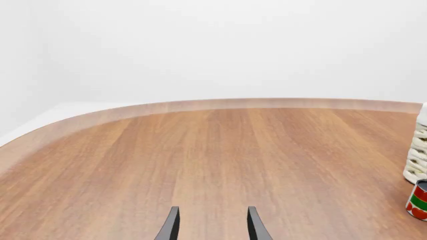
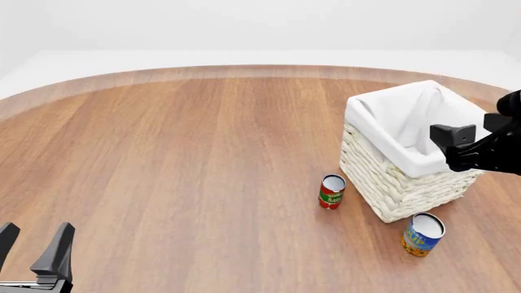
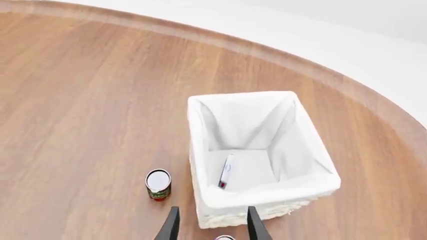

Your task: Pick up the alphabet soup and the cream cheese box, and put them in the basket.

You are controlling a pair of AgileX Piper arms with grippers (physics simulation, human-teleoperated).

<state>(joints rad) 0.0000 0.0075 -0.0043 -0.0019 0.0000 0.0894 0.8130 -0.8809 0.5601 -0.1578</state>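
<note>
The cream-white wicker basket (image 2: 391,183) stands at the right of the table. Inside it, in the right wrist view, a thin white box (image 3: 227,171), which I take for the cream cheese box, rests on its edge on the liner floor of the basket (image 3: 267,202). The alphabet soup (image 2: 423,234), a blue and yellow-orange can with a white top, stands upright on the table just in front of the basket. My right gripper (image 2: 480,132) (image 3: 212,210) hovers open and empty above the basket's near side. Far from everything, at the near left, my left gripper (image 2: 36,237) (image 1: 212,210) is open and empty.
A red-and-green labelled can (image 2: 331,191) (image 3: 158,184) (image 1: 419,200) stands upright just left of the basket's near corner. The basket's wicker side (image 1: 417,157) shows at the edge of the left wrist view. The round wooden table's far rim (image 2: 244,72) curves across the back.
</note>
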